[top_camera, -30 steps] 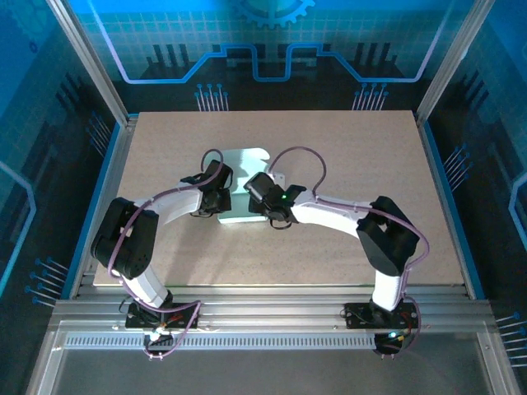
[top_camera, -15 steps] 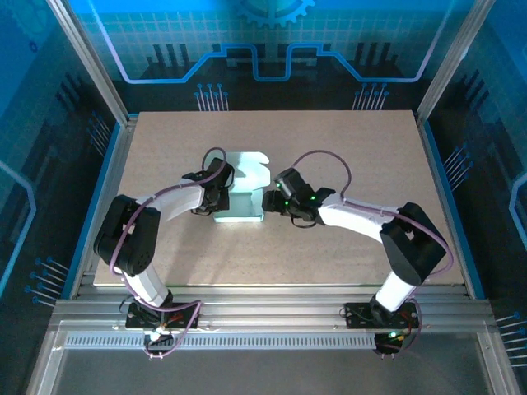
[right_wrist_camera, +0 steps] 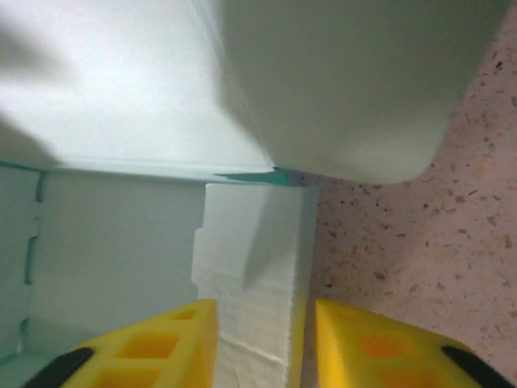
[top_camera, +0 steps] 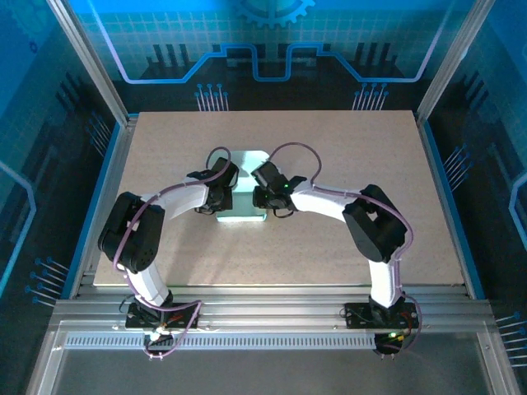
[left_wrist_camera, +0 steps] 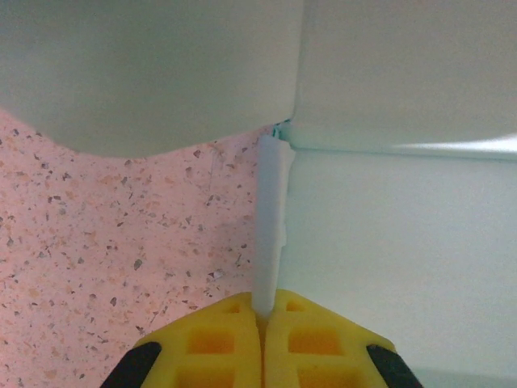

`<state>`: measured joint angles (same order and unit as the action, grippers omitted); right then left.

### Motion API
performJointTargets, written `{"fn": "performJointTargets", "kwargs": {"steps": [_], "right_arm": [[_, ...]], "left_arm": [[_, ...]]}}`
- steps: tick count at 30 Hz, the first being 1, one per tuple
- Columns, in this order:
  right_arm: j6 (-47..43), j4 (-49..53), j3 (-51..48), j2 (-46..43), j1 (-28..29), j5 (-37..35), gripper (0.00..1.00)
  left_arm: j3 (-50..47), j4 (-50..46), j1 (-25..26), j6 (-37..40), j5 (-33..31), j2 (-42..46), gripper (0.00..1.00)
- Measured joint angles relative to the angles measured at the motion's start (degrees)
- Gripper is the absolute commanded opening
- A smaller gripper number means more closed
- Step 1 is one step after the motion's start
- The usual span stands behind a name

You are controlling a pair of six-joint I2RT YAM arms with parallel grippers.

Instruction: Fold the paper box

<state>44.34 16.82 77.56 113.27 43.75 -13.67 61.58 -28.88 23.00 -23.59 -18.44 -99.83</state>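
Observation:
The paper box [top_camera: 244, 164] is pale mint card lying mid-table, with its side walls partly raised. My left gripper [top_camera: 222, 191] is at its left side. In the left wrist view, the left gripper [left_wrist_camera: 264, 311] is shut on a thin upright wall [left_wrist_camera: 271, 226] of the box. My right gripper [top_camera: 262, 192] is at the box's right side. In the right wrist view, the right gripper [right_wrist_camera: 265, 343] is open. A leaning side flap [right_wrist_camera: 258, 267] stands between its yellow fingers [right_wrist_camera: 161, 343], with a narrow gap left at the right finger.
The speckled pinkish tabletop [top_camera: 334, 248] spreads wide around the box. A rounded flap [right_wrist_camera: 355, 89] of the box hangs over the table beyond the right gripper. Metal rails [top_camera: 263, 317] run along the near edge, and frame posts stand at the table's corners.
My right arm swung out to the right, then came back to the box's right side, and its jaws narrowed around the flap. My left gripper kept hold of the left wall.

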Motion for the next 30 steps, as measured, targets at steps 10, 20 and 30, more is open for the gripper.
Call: {"fn": "performJointTargets", "kwargs": {"steps": [10,20,30], "right_arm": [[-1.4,4.8,3.6,4.3,1.3,-3.9,0.14],[-1.3,6.7,5.1,5.2,1.9,-7.4,0.00],[-2.9,7.6,5.1,5.1,1.9,-8.4,0.00]], "left_arm": [[1.0,-0.7,0.5,-0.2,-0.6,-0.9,0.02],[4.3,-3.9,2.4,-0.9,-4.3,-3.5,0.19],[0.5,-1.4,1.1,-2.4,2.7,0.1,0.44]]}}
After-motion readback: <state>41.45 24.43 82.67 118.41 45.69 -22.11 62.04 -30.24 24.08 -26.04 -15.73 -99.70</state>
